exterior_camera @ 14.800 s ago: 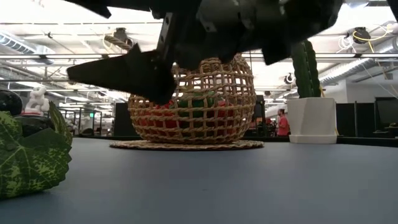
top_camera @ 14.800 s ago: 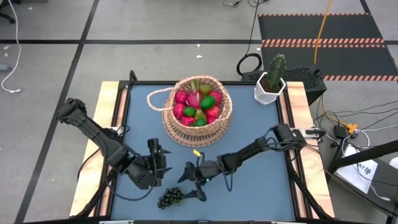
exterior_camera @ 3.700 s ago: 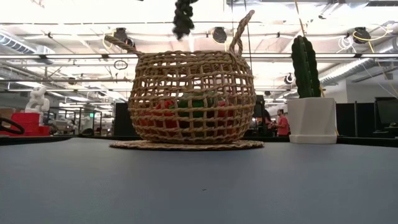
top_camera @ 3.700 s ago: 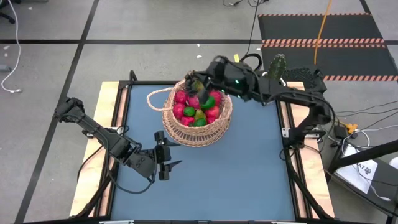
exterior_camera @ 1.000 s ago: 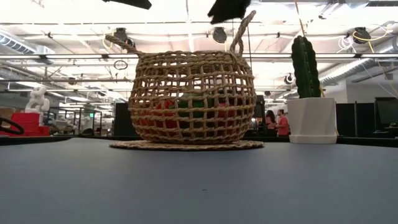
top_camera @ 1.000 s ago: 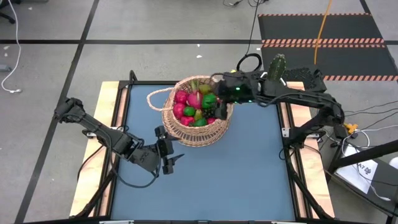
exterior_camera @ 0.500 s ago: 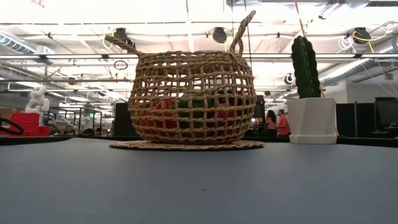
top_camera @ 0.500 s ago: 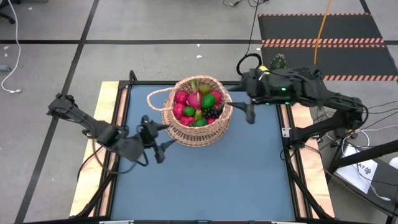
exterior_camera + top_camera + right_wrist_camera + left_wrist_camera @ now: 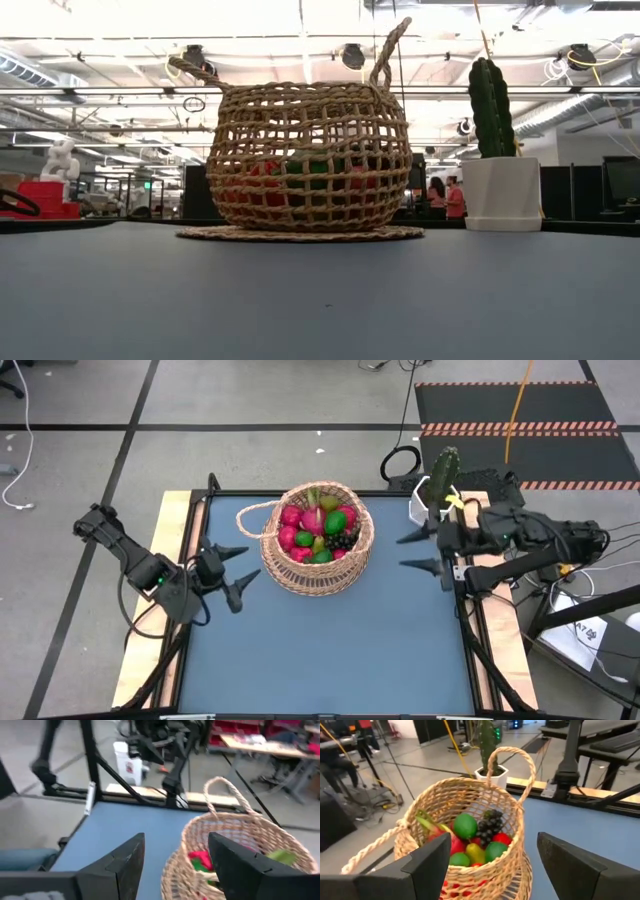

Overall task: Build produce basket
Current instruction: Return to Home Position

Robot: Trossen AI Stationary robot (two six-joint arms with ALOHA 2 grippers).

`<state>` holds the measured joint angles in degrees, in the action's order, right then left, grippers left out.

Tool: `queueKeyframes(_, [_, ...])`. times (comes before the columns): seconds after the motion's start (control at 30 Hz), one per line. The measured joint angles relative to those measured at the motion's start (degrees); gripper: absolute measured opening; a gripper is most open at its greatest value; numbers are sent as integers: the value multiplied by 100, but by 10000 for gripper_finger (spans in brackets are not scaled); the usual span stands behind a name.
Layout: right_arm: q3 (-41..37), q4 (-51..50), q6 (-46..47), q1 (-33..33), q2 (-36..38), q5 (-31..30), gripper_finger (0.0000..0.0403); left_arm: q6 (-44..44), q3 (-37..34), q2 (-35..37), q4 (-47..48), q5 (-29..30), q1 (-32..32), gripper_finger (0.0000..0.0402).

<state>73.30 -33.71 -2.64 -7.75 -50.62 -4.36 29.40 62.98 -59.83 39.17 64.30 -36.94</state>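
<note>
Closest in: my left pincer (image 9: 251, 563) hangs over the left edge of the table (image 9: 330, 650), spread wide, nothing in it. Opposite, my right pincer (image 9: 400, 552) hangs over the right edge, less wide, just as empty. Both point inward at the basket (image 9: 285, 575). I read that as a return to rest, standing clear so nothing brushes the wicker or its looped handle.

Between them, toward the far side of the blue top, the basket stands upright, well apart from both pincers. The produce (image 9: 318, 530) is heaped inside: reds, greens, a lime (image 9: 465, 826), and the grapes (image 9: 489, 824) on top, on the side toward my right arm. No fruit lies loose on the table, so the filling looks finished to me.

What escapes me: the lower layers are buried, so no count from me. From table height only red and green patches show through the weave, and neither pincer appears there. My right wrist camera cuts off part of the basket.

Farthest, the cactus pot (image 9: 430, 505) sits at the far right corner, partly behind my right arm.
</note>
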Motion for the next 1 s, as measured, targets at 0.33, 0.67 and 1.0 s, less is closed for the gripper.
queueKeyframes(0.33, [-2222,1411,-273,-617,1288,-2,166,193,-482,-20,-121,8,-169,293])
queueKeyframes(0.67, [-3583,2328,-301,-803,1737,-2,95,-1619,-1914,143,-2742,-1081,-230,155])
queueKeyframes(1.0, [-4838,3407,-309,-818,1760,13,4,-2657,-3251,890,-4264,-1637,-230,8])
